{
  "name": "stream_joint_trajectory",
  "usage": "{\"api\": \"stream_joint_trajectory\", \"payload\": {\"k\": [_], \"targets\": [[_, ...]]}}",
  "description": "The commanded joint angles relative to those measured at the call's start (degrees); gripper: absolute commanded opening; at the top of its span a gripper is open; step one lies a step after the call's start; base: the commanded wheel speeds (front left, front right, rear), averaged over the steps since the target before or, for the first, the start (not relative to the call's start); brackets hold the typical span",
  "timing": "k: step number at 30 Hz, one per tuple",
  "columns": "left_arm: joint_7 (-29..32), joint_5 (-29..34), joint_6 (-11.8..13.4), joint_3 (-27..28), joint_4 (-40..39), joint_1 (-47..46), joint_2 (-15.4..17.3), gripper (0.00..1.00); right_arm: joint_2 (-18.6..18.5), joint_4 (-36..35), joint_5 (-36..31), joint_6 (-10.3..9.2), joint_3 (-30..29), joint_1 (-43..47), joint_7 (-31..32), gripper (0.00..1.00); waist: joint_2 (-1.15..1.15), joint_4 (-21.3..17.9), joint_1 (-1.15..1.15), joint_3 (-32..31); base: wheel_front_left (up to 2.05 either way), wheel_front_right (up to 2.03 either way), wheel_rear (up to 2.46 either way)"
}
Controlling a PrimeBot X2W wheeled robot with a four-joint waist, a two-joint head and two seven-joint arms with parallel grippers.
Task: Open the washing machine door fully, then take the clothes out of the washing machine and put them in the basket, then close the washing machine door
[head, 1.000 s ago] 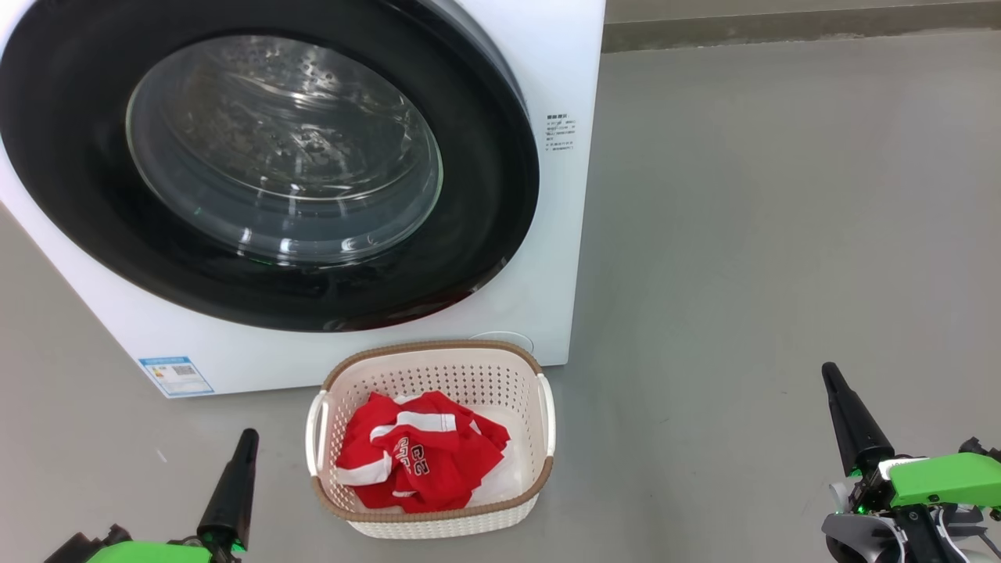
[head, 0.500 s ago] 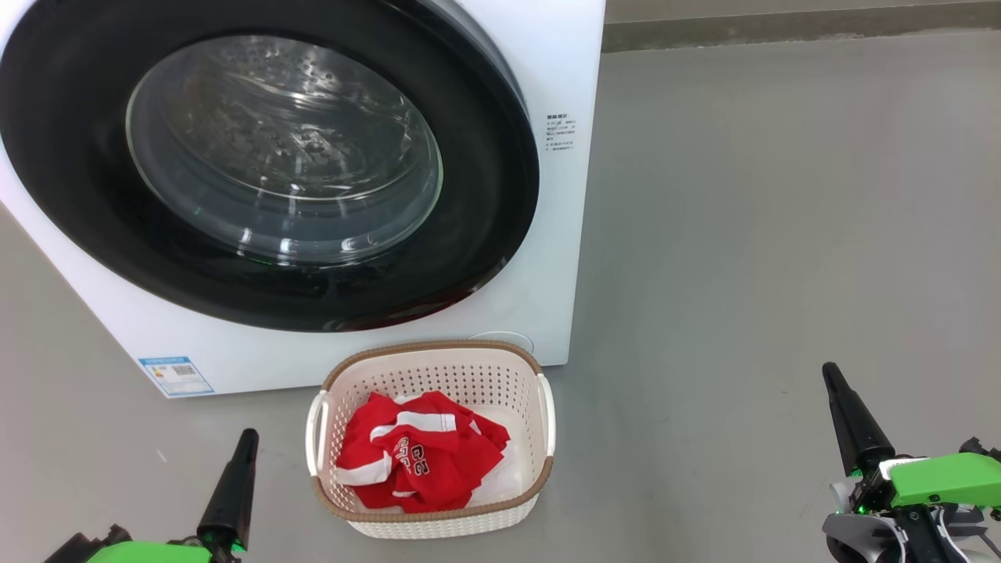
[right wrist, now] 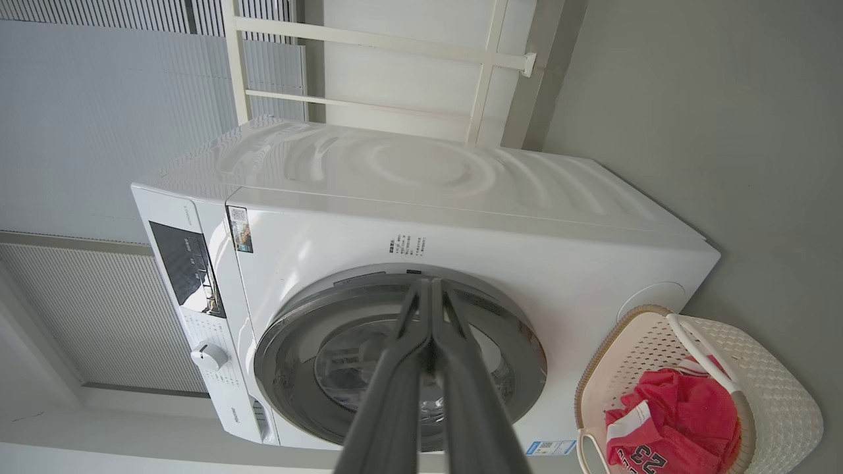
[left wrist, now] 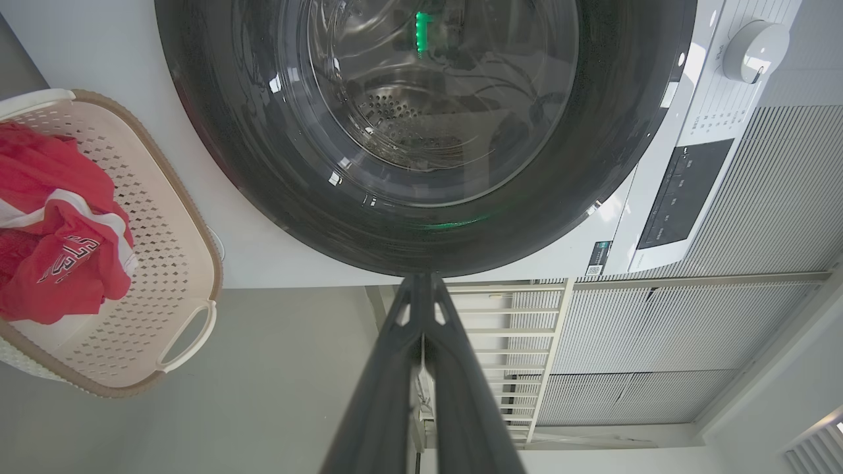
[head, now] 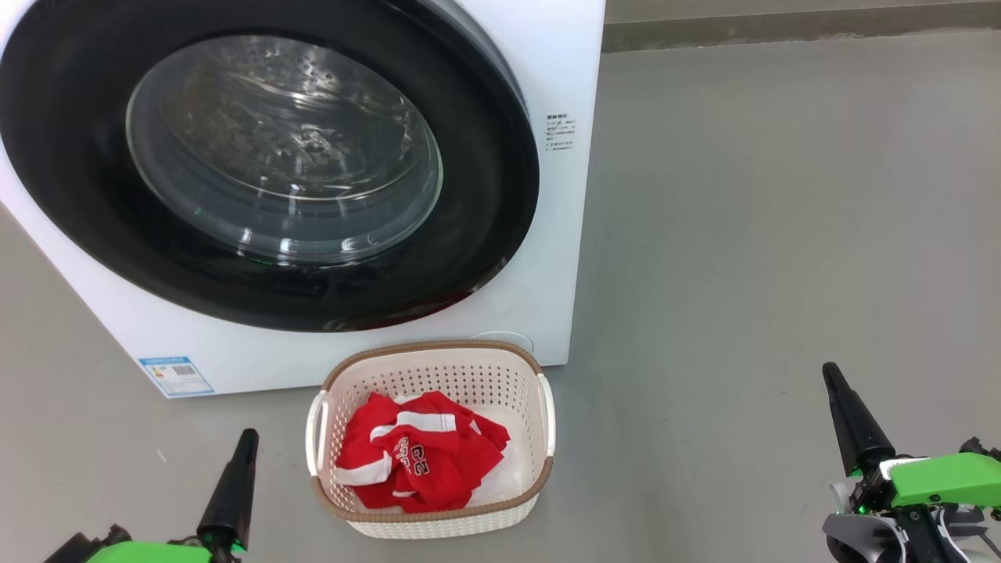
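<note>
The white washing machine [head: 559, 62] [right wrist: 461, 217] stands with its round black washing machine door [head: 485, 203] [left wrist: 263, 164] [right wrist: 527, 355] closed flush against its front. On the floor before it sits the cream basket [head: 438, 367] [left wrist: 164, 224] [right wrist: 784, 401], and the red clothes [head: 418, 461] [left wrist: 46, 224] [right wrist: 678, 408] lie inside it. My left gripper [head: 249, 435] [left wrist: 421, 280] is shut and holds nothing, raised above the floor left of the basket. My right gripper [head: 827, 369] [right wrist: 431, 283] is also shut and holds nothing, far right of the basket.
Grey floor [head: 782, 195] stretches to the right of the machine. A blue label [head: 176, 375] marks the machine's lower front. A white rail frame [right wrist: 487, 59] [left wrist: 527, 329] and ribbed wall panels [left wrist: 757, 210] stand behind the machine.
</note>
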Motion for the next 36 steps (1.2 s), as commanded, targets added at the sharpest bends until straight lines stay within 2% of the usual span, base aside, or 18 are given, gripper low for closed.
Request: {"api": "stream_joint_trajectory", "payload": {"k": [1,36], "targets": [[0.26,-0.41,-0.42,1.94,-1.16,-2.23,0.63,0.00,-0.61,-1.40,-0.01,-0.03,0.91,-2.41,0.32,0.00,0.00,0.00,0.00,0.00,0.00,0.00,0.00],[0.25,-0.41,-0.42,1.93,-1.16,-2.23,0.63,0.00,-0.47,-1.39,-0.18,-0.03,0.71,-2.43,0.48,0.00,0.00,0.00,0.00,0.00,0.00,0.00,0.00]]}}
